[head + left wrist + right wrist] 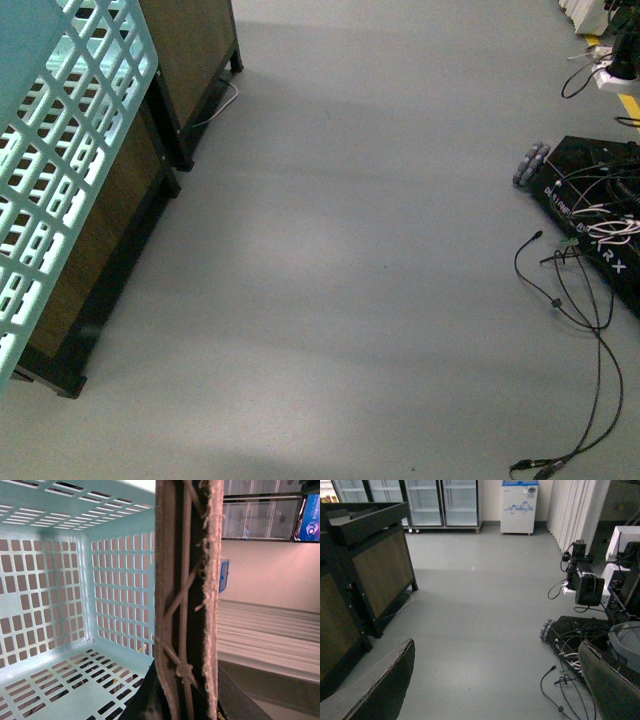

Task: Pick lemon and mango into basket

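front: down at floor (350, 250) | left wrist: close inside basket (60, 605) | right wrist: same floor (farther)

The floor (350, 250) is a smooth, plain grey surface. Two dark-framed stands with brown wood panels rest on it at the left: the near stand (100, 260) and the far stand (195, 50). A white cable (215, 110) runs along the floor beside the far stand. At the right sits a black wheeled base (600, 220), with loose black cables (580, 320) trailing from it across the floor. At the far wall stand glass-door refrigerators (442, 502) and a white freezer (519, 507).
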You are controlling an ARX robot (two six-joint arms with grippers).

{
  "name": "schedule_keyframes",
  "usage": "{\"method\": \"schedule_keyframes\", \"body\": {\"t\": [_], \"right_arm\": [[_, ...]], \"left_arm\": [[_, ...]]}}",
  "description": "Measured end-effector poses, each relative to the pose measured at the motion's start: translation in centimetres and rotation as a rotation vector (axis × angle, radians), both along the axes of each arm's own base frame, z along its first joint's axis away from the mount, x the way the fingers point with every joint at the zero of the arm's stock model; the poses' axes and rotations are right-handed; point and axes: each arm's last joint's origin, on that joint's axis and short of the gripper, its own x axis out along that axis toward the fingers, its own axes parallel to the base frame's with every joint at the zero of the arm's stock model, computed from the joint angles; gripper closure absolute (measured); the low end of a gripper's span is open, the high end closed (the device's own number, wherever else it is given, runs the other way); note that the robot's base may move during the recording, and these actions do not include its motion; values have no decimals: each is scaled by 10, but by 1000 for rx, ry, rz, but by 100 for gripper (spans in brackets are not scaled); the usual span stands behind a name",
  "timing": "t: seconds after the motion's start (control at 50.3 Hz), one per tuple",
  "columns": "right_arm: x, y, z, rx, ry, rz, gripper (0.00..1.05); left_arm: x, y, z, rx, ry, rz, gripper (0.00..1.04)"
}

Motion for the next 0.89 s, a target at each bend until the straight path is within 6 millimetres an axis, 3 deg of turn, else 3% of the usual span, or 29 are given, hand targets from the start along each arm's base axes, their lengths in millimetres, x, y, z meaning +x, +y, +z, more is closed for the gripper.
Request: {"method": "schedule_keyframes", "body": {"t": [0.894], "right_arm": [[0, 0, 0, 0, 0, 0, 9]], "left_arm": [[0, 0, 0, 0, -1, 0, 98]]}}
